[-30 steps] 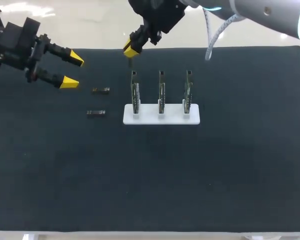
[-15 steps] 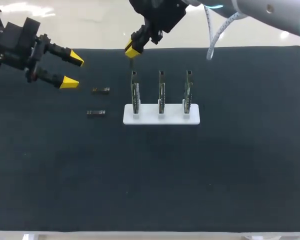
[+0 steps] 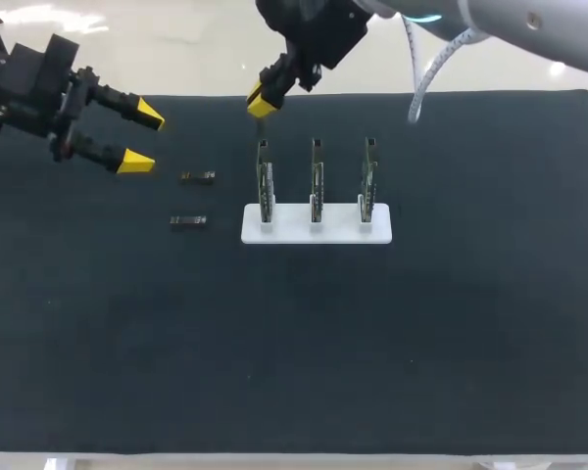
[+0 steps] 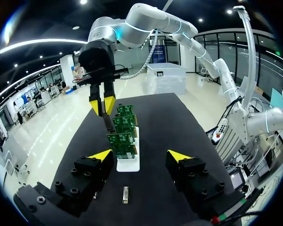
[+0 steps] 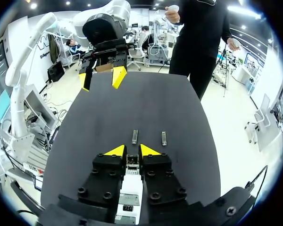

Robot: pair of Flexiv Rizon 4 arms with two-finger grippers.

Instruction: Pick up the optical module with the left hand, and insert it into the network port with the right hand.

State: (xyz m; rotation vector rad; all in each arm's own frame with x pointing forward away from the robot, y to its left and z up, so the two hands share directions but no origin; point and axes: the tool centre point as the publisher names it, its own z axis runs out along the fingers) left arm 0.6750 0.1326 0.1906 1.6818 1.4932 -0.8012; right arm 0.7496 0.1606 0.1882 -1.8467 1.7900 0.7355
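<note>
The right fingers [image 3: 262, 101] have drifted a little to the side, above the first green board [image 3: 265, 188]. They pinch a small module [image 4: 106, 121] tight, so it looks ready to go in. The left fingers [image 3: 134, 162] stand wide open.

No lettering, number or sign can be read on the black table [image 3: 421, 343], the white holder [image 3: 316, 233] at centre frame, or its three green boards [image 3: 317, 181]. The two optical modules [image 3: 197, 177] at centre left are too small to show any print.
</note>
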